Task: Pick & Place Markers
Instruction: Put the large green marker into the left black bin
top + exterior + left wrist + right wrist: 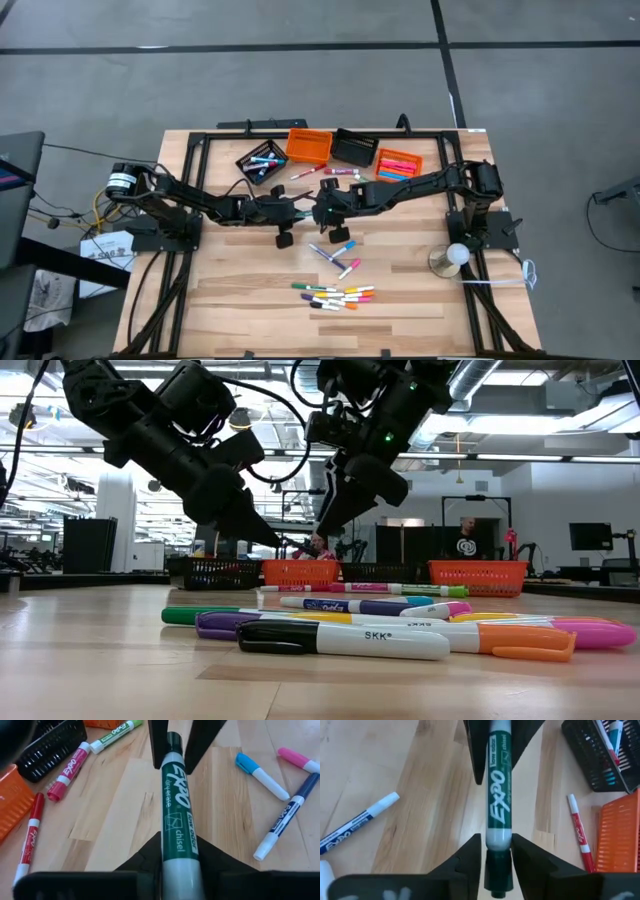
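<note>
Both arms meet over the middle of the table [230, 290], sharing one green marker [176, 815]. The left gripper [172, 740] and the right gripper [492, 845] each clasp an end of it, fingers narrow around the barrel. Other markers [335, 295] lie scattered nearer; bins [308, 146] sit along the far edge.

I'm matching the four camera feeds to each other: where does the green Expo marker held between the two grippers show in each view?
High view: green marker barely visible mid-table, where the left gripper and right gripper meet.
Low view: cannot make it out between the arms.
Left wrist view: centre, upright.
Right wrist view: centre, upright.
Shared landmark: the black bin, also in both wrist views.
</note>
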{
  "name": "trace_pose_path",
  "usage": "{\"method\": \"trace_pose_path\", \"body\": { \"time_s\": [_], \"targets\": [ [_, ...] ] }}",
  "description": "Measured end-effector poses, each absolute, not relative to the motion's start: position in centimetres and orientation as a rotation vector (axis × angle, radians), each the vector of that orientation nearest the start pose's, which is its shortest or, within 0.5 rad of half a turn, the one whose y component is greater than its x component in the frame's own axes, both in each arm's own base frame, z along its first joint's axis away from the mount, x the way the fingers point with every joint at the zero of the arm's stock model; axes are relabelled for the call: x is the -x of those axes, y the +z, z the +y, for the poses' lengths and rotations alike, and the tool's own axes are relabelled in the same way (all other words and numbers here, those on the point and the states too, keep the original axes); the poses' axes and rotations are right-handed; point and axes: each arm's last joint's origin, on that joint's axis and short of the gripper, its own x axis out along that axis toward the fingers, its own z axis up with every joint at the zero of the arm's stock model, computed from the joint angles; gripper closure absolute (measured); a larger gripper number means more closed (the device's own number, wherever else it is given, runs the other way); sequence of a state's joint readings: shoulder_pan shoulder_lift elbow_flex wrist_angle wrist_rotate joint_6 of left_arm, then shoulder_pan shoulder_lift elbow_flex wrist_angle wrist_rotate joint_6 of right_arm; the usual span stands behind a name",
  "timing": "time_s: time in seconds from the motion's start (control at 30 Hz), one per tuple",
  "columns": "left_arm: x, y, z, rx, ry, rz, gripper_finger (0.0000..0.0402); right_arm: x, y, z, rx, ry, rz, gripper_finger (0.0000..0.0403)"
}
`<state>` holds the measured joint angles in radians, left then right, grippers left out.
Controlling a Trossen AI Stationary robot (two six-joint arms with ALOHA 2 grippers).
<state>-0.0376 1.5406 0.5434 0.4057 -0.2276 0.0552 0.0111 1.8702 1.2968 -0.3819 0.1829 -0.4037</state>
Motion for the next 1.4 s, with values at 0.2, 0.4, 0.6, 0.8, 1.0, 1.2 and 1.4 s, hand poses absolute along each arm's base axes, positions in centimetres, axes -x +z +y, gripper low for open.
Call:
{"method": "trace_pose_path", "body": {
  "time_s": [0.2, 0.4, 0.6, 0.8, 1.0, 1.2, 1.4],
  "targets": [
    [-27.5, 14.1, -0.3, -0.135, 0.192, 0.590, 0.0342, -38.6, 19.6, 0.0, 0.503, -0.014, 1.023, 0.0255],
    [-27.5, 14.0, -0.3, -0.138, 0.192, 0.600, 0.0325, -37.5, 21.7, 0.5, 0.582, -0.132, 1.033, 0.0200],
    [-27.4, 13.9, 0.4, -0.155, 0.222, 0.619, 0.0365, -35.4, 26.3, 0.5, 0.498, -0.179, 0.913, 0.0173],
    [-27.3, 13.9, 1.1, -0.139, 0.244, 0.621, 0.0395, -32.9, 29.0, 0.2, 0.417, -0.221, 0.833, 0.0171],
    [-27.4, 13.9, 1.0, -0.138, 0.199, 0.615, 0.0383, -31.0, 28.3, 0.2, 0.367, -0.218, 0.842, 0.0171],
    [-27.4, 13.9, 0.8, -0.213, 0.121, 0.620, 0.0339, -30.8, 26.1, 0.2, 0.348, -0.221, 0.893, 0.0171],
    [-27.5, 14.0, 0.5, -0.231, -0.009, 0.603, 0.0288, -31.1, 24.4, 0.2, 0.355, -0.216, 0.908, 0.0171]
  ]
}}
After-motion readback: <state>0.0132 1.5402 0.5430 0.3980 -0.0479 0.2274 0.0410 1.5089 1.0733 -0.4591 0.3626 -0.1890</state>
